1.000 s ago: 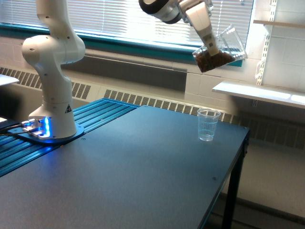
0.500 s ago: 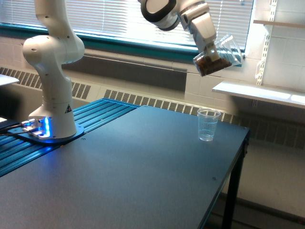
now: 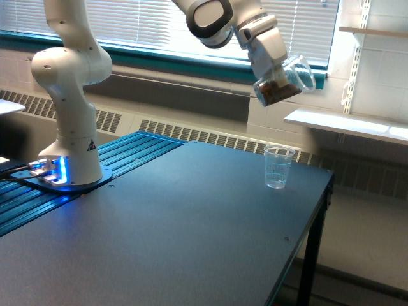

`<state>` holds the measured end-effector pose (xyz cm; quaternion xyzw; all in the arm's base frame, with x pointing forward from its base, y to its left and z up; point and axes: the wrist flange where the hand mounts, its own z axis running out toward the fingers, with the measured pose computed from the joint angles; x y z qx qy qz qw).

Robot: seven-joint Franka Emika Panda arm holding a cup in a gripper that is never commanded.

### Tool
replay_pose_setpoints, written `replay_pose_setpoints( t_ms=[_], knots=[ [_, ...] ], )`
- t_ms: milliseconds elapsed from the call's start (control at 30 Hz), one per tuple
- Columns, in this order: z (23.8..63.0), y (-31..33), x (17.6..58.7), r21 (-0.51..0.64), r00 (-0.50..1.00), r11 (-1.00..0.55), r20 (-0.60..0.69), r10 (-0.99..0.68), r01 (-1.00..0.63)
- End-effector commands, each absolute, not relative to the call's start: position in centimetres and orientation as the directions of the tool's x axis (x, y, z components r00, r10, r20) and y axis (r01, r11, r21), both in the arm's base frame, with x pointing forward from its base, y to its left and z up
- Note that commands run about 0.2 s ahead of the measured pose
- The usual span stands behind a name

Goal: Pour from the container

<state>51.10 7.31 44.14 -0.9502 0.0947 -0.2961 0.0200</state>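
My gripper (image 3: 275, 78) is shut on the container (image 3: 288, 79), a clear plastic jar with a rounded body. It hangs high over the far right part of the table, tilted on its side with the mouth toward the exterior view's right. Dark brown granules (image 3: 275, 92) lie in its lower end. Below it, slightly to the left of its mouth, a small clear ribbed cup (image 3: 278, 167) stands upright on the dark table (image 3: 159, 236), apart from the container. I see nothing inside the cup.
The white arm base (image 3: 69, 127) stands at the table's back left on a blue ribbed mat with lit blue lights. A white shelf (image 3: 344, 124) and wall brackets sit right of the container. The table's right edge (image 3: 306, 242) drops off near the cup.
The gripper and container have moved left and slightly down while rotating, so the jar is tipped further onto its side. The small cup has not moved.
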Motion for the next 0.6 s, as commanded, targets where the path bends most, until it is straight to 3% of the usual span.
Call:
replay_pose_setpoints(
  t_ms=[33,600],
  knots=[
    [42.9,9.0,49.4,-0.066,0.821,-0.993,0.558,-0.116,-0.095],
    [38.8,11.8,45.9,-0.03,0.858,-0.999,0.512,-0.045,-0.035]
  ],
)
